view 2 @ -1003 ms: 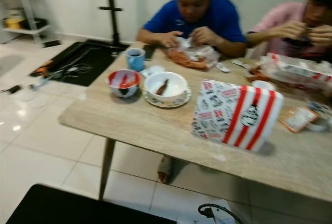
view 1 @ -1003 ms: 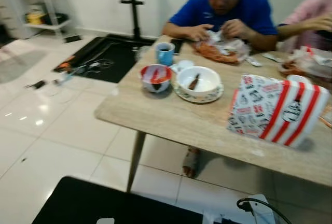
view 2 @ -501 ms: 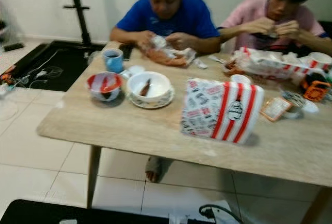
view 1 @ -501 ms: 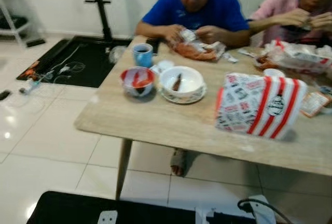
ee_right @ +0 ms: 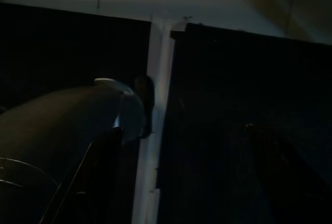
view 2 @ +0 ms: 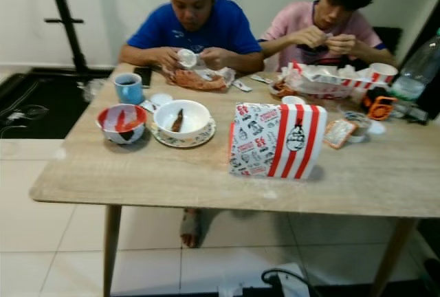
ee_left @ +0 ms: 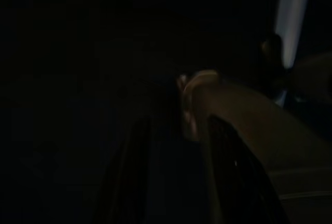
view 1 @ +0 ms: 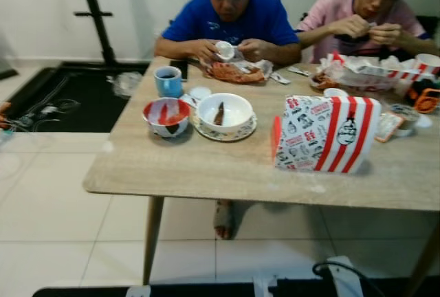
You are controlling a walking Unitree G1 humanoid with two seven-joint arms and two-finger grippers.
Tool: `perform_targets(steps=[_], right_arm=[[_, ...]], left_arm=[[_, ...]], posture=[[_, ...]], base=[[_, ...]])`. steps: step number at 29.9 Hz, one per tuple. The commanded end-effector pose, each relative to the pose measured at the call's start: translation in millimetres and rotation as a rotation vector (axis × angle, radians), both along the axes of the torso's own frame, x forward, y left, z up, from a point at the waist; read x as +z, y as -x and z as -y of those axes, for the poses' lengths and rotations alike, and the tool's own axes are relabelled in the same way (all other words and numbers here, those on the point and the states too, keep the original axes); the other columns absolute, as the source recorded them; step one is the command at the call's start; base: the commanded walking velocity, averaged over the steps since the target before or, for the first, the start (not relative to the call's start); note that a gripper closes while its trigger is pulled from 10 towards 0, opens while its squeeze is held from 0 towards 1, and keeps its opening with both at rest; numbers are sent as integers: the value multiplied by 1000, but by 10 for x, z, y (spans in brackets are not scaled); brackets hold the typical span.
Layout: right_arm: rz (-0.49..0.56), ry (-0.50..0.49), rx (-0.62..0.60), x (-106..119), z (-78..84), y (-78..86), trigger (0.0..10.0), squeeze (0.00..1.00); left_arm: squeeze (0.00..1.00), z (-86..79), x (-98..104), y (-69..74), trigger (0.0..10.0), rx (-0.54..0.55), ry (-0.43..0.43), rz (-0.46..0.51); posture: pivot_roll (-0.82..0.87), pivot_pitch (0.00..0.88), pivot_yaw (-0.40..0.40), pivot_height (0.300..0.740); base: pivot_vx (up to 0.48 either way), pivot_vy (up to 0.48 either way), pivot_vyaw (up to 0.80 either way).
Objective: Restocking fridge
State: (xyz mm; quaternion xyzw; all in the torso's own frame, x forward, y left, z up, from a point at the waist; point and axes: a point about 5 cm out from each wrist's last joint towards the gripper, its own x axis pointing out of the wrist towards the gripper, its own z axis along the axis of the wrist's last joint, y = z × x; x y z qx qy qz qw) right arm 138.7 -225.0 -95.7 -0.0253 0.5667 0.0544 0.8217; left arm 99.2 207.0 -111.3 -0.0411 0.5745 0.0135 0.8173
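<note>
A light wooden table [view 1: 206,166] stands before me with a meal laid out on it. A red-and-white striped takeaway box [view 1: 323,135] stands upright near its front right. To the left of the box are a white bowl [view 1: 225,110] on a saucer, a red-and-white bowl [view 1: 166,113] and a blue mug [view 1: 168,81]. Both arms hang low in the dark. In the right wrist view my right gripper [ee_right: 184,128] is open over a dark surface with a pale strip, with nothing between its fingers. The left wrist view is nearly black, with a dim rounded limb [ee_left: 233,115].
A person in blue [view 1: 230,18] and a person in pink [view 2: 323,25] sit eating at the far side. Food wrappers and a water bottle [view 2: 416,73] crowd the right end. A black stand [view 1: 93,12] and a black mat [view 1: 62,97] with cables are at the left. A foot [view 1: 223,218] rests under the table.
The camera has swung right and the table now sits more square in view, with the person in pink fully in frame. The things on the table have not moved.
</note>
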Motion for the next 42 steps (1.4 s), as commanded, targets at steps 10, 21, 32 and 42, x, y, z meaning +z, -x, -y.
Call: perform_targets(steps=[10, 21, 32, 42], right_arm=[[38, -8, -20, 41, -17, -125, 10000, 0], [35, -8, -18, 34, -34, -116, 10000, 0], [30, -4, -13, 31, -11, -92, 10000, 0], [29, 14, -4, 36, 14, -96, 10000, 0]], left_arm=[[0, -14, -14, 63, 10000, 10, -3, -23], [0, -69, -7, 65, 10000, 6, -51, -21], [0, -690, 185, -65, 10000, 431, -255, 86], [0, -1808, 806, -66, 10000, 1017, -481, 321]], posture=[[-25, 0, 17, 740], [-25, 0, 17, 740], [-28, 0, 16, 740], [-35, 0, 18, 740]], base=[[0, -447, 0], [0, -240, 0], [0, 0, 0], [0, 0, 0]])
